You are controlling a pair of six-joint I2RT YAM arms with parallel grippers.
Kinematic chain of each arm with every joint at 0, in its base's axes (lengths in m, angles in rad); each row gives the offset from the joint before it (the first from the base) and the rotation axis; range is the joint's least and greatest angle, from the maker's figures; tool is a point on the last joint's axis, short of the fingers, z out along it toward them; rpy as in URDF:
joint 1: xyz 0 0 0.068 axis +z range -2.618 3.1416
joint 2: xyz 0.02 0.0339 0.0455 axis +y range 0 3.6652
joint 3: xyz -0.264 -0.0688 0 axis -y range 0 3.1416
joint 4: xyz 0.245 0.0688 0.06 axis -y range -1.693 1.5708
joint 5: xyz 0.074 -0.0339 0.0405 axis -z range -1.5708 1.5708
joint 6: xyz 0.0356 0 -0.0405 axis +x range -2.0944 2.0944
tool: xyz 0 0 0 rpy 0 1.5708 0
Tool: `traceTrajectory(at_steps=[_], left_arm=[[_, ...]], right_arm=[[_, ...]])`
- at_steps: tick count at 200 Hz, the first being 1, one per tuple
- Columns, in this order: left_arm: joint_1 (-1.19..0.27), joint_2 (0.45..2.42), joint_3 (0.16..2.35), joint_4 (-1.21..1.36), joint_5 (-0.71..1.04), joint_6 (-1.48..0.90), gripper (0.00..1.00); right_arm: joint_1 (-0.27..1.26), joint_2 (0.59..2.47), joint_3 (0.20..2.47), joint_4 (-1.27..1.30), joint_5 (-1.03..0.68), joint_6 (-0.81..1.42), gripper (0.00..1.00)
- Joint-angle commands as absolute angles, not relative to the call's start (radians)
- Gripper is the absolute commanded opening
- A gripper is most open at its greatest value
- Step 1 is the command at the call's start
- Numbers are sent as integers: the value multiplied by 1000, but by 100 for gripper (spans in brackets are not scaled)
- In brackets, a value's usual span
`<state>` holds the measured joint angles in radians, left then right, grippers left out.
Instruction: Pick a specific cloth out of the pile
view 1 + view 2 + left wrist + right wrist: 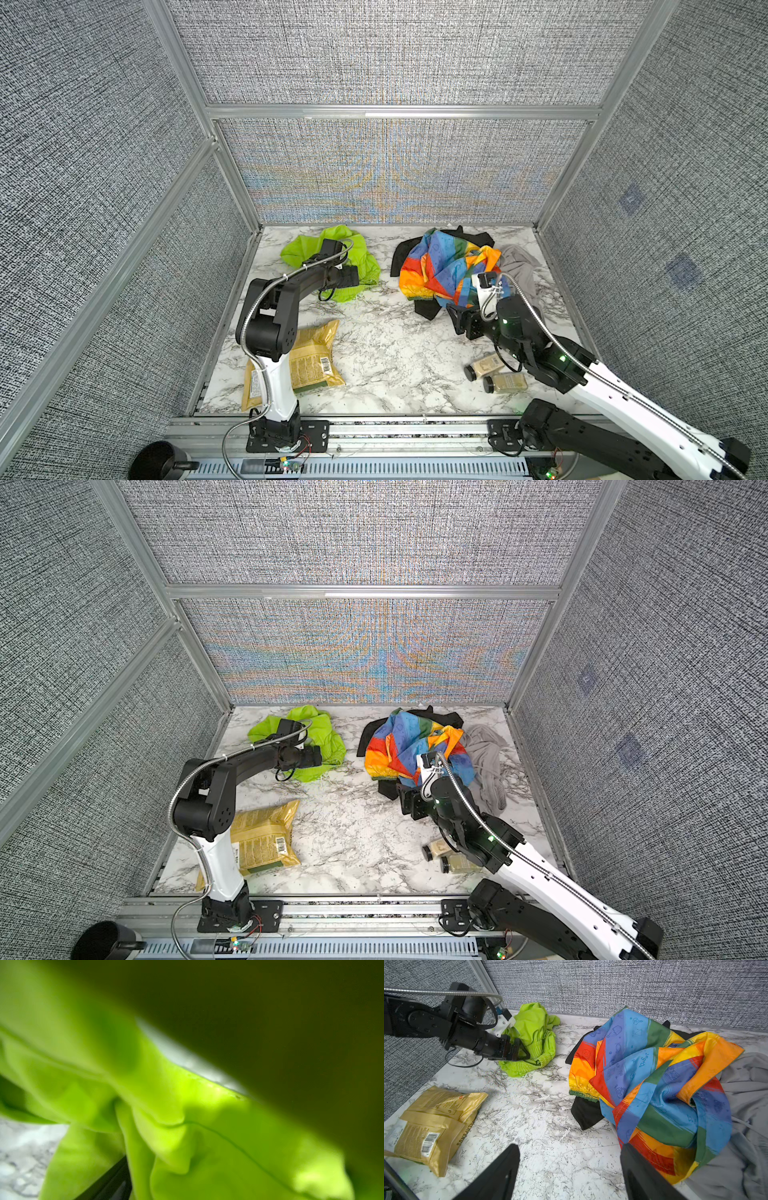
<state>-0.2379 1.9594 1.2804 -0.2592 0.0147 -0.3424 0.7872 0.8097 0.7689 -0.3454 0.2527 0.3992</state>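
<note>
"Two grippers out there: what has each got?" the operator asks me.

"My right gripper (569, 1147) stands wide open with nothing in it, well above the white marble-patterned table (390, 353), just beside the pile (449, 270). My left gripper (522, 1051) is buried in the neon lime-green cloth (533, 1028) at its ribbed elastic waistband. Folds hide the fingertips, but the jaws stand apart."

"Where is that cloth?"

"At the back left of the table, resting on the marble, well apart from the pile. I judge the picking-out all but done."

"What could go wrong?"

"If I lift on a thin fold only, the slick fabric may slip free. My left wrist view is a green blur, so I would not see that happen. If my right gripper closes or swings toward the heap, it could catch the garment in blue, red, orange and yellow blocks (654, 1084) and drag the black garment (583, 1113) and the plain grey garment (747, 1088) about."

"Anything in the way?"

"A crumpled gold snack bag (436, 1126) lies front left beside my left arm, and two small capped jars (505, 383) lie partly under my right arm. A low sweep on either side would knock them."
</note>
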Motion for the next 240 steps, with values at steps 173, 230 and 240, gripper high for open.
traceTrajectory(at_steps=[173, 230, 240], left_arm=[[-226, 1401, 1035, -103, 55, -330, 99], [-226, 1199, 757, 116, -193, -319, 99], [-224, 1183, 690, 186, -250, -313, 99]], right_arm=[[782, 715, 763, -330, 316, 378, 81], [649, 790, 780, -368, 337, 393, 84], [590, 817, 785, -359, 298, 399, 85]])
